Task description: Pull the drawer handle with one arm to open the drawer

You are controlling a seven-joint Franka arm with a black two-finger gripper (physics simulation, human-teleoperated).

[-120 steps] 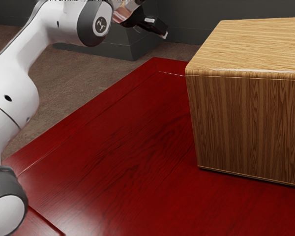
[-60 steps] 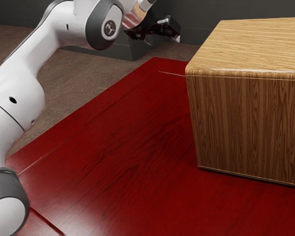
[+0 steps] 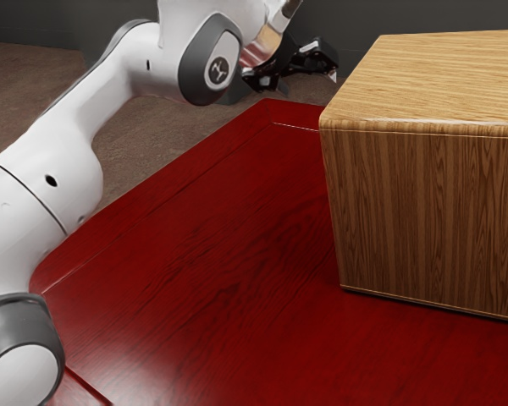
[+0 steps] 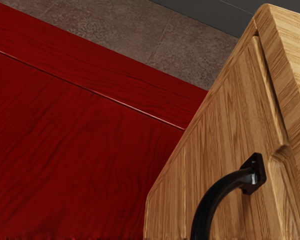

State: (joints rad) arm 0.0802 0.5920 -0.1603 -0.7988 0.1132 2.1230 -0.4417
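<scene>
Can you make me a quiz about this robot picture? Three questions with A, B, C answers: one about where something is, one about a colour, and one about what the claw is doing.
1. Where does the wooden drawer cabinet stand?
A. On a shelf
B. On the red table
C. On a chair

2. What colour is the drawer handle?
A. Black
B. Gold
C. White

3. What is the claw doing to the handle?
A. Squeezing it
B. Pushing it sideways
C. Not touching it

Answers:
1 B: the cabinet's bottom edge sits right on the red table.
2 A: the wrist view shows a curved black handle on the wooden front.
3 C: the claw hangs in the air beside the cabinet's far top corner, and the handle has nothing on it in the wrist view.
</scene>
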